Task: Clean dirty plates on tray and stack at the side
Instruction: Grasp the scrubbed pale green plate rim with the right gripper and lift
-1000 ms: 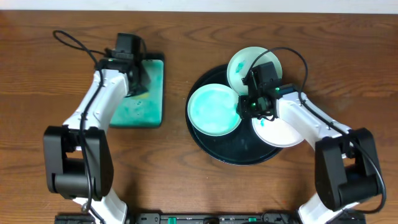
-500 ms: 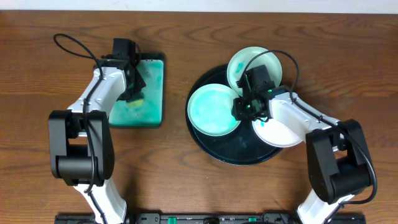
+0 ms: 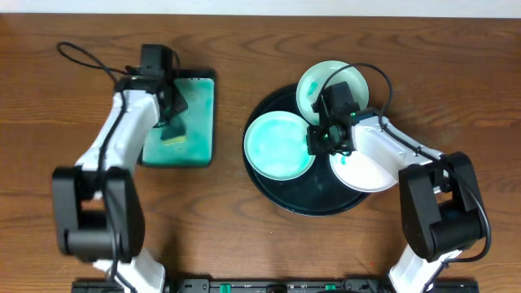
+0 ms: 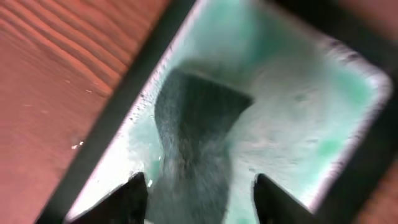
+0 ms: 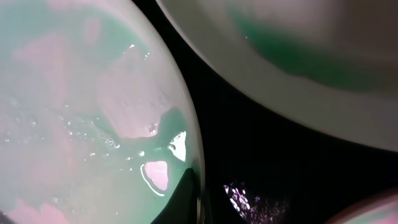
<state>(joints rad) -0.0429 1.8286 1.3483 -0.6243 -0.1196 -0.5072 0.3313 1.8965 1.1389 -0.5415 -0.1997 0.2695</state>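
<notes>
Well left of the black tray, the left gripper hangs over a rectangular teal tray. Its fingers stand apart and hold nothing, with a dark blurred patch on the wet teal floor below the gap. A small yellowish lump lies in the teal tray toward its near wall. A strip of bare wooden table runs between the teal tray's right rim and the black tray's left rim.

On the black tray's left half lies a mint plate, wet and streaked with teal, its edge close against the tray's left rim. At the tray's far side another mint plate overlaps the far rim. The right gripper is down near the tray's middle, in the dark gap between these two plates. Its jaws are closed, right at the left plate's right edge. That edge is pinched between them. The right arm crosses over the white plate, which sits on the tray's right side and overlaps the right rim there, marked with a small teal smear.
</notes>
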